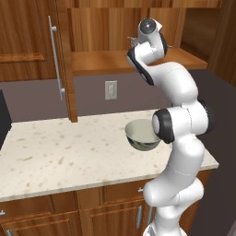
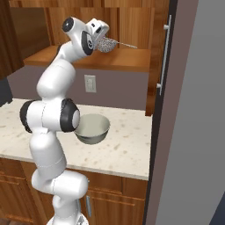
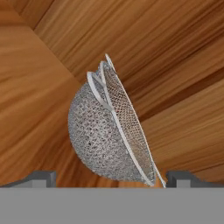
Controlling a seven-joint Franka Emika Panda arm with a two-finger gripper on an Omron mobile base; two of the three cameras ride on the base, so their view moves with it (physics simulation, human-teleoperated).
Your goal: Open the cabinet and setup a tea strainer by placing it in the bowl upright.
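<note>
Both doors of the cabinet (image 1: 27,46) stand open, and its wooden shelf (image 2: 127,59) is bare to view. On that shelf the tea strainer (image 2: 106,44) lies tilted, its thin handle pointing right. My gripper (image 2: 103,40) reaches into the cabinet right at the mesh. In the hand view the tea strainer (image 3: 109,131) sits just ahead of my gripper (image 3: 111,178), whose dark fingertips (image 3: 41,178) stand wide on either side of it, open and not touching the mesh. The bowl (image 1: 140,133) rests on the counter behind my arm's elbow, its pale inside (image 2: 92,125) empty.
The speckled counter (image 1: 69,152) runs left from the bowl. A wall outlet (image 1: 110,90) sits under the shelf. The left door's long handle (image 1: 56,60) and the right door (image 2: 158,52) flank my arm. A dark appliance (image 1: 3,120) stands at the far left.
</note>
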